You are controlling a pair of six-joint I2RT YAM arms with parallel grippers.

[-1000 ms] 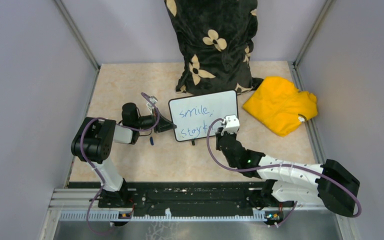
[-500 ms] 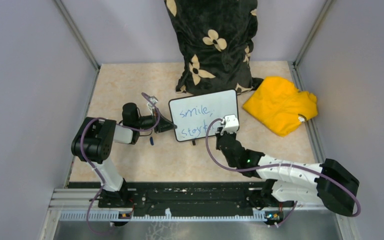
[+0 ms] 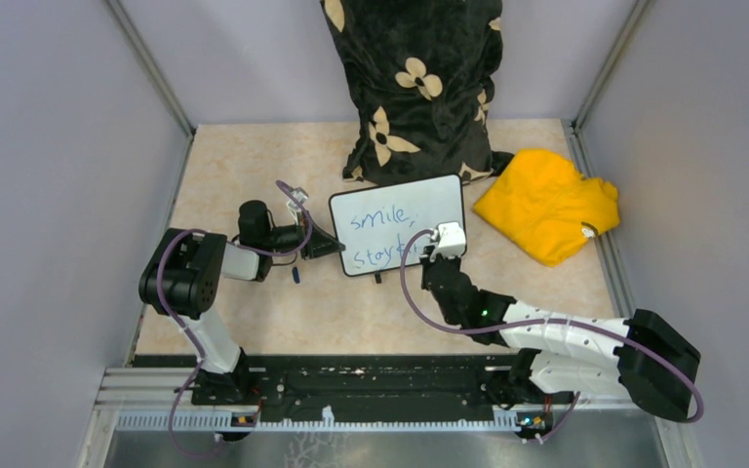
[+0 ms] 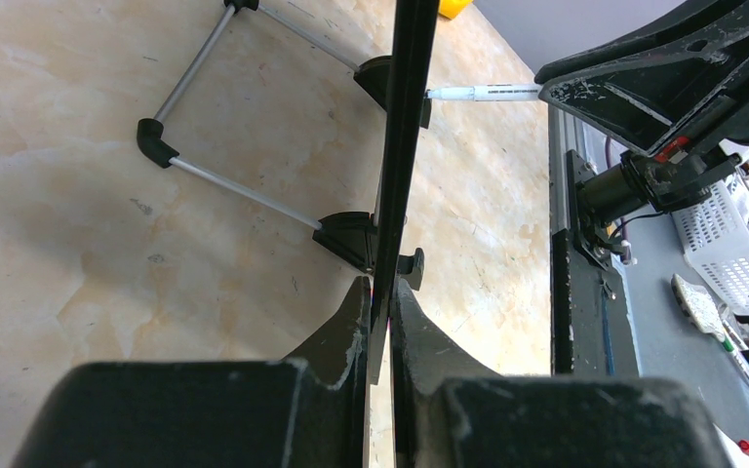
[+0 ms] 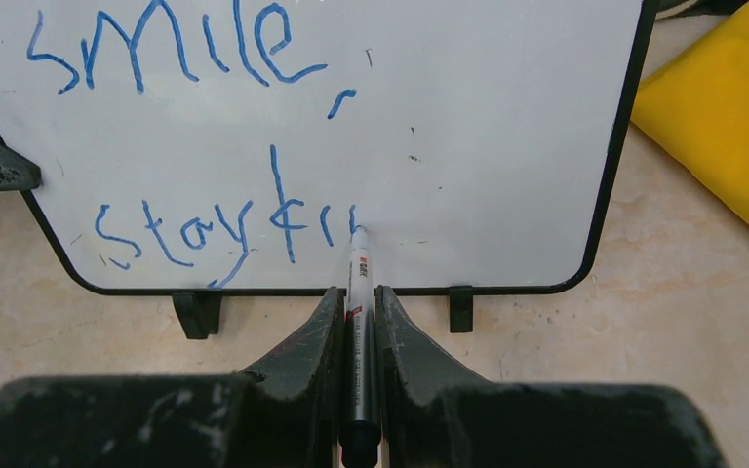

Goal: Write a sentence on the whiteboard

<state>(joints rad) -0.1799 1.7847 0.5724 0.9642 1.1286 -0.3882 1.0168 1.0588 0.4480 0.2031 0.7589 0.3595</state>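
The whiteboard [image 3: 398,237] stands upright on small black feet in the middle of the table. The sentence [image 5: 195,146] is in blue marker, "smile," on top and "stay f r" below. My left gripper [image 4: 380,288] is shut on the whiteboard's left edge [image 4: 405,146], seen edge-on in the left wrist view. My right gripper [image 5: 358,292] is shut on a marker [image 5: 359,292], whose tip touches the board at the end of the lower line. In the top view the right gripper [image 3: 436,255] sits at the board's lower right and the left gripper [image 3: 324,244] at its left edge.
A yellow cloth [image 3: 546,203] lies right of the board. A black flowered bag [image 3: 414,83] stands behind it. A small dark blue cap [image 3: 295,276] lies on the table near the left arm. Grey walls enclose the table.
The right gripper has shifted very slightly left along the lower line of writing. The left arm and the board have not moved.
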